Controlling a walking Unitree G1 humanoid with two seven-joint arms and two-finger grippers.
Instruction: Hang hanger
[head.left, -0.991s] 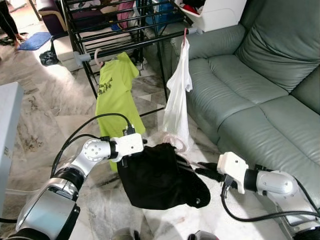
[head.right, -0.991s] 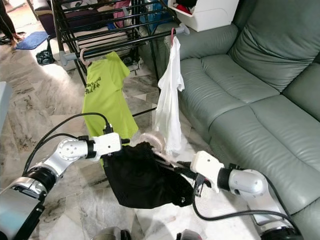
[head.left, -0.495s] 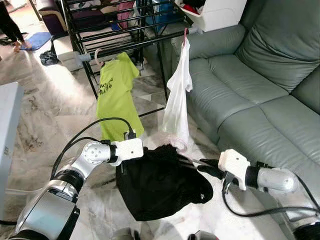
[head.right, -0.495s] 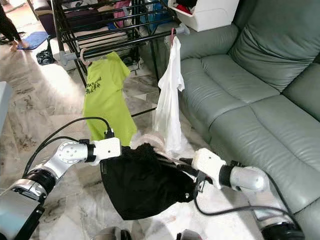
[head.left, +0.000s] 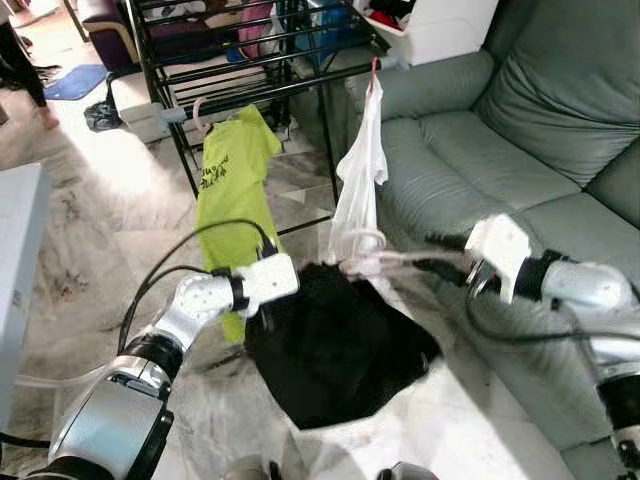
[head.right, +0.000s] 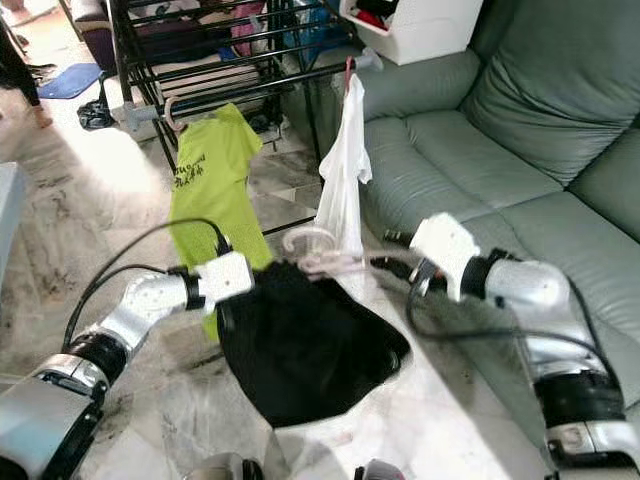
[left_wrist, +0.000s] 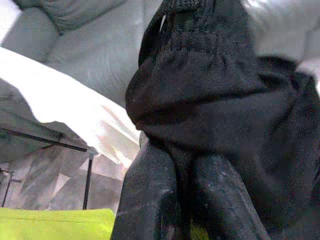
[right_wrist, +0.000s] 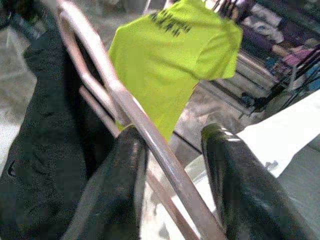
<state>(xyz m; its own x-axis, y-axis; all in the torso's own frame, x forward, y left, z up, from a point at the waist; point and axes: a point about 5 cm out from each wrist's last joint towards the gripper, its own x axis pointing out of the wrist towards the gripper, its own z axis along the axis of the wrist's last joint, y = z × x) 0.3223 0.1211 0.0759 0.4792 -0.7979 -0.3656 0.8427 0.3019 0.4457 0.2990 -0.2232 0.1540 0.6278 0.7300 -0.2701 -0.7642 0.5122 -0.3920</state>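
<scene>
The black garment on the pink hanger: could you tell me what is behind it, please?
Behind the black garment hang a lime-green T-shirt and a white top on the drying rack. The garment covers the T-shirt's hem and the floor below.

A grey-green sofa (head.left: 520, 130) stands beside a black drying rack (head.left: 240, 60) on marble floor (head.left: 90, 220).

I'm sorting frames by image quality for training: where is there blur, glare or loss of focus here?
Left eye view: right tool and pink hanger are motion-smeared, and sunlight washes out the marble floor. Left wrist view: black garment is soft, too close to focus. Right wrist view: tool fingers are blurred, and the green shirt is only slightly sharper.
</scene>
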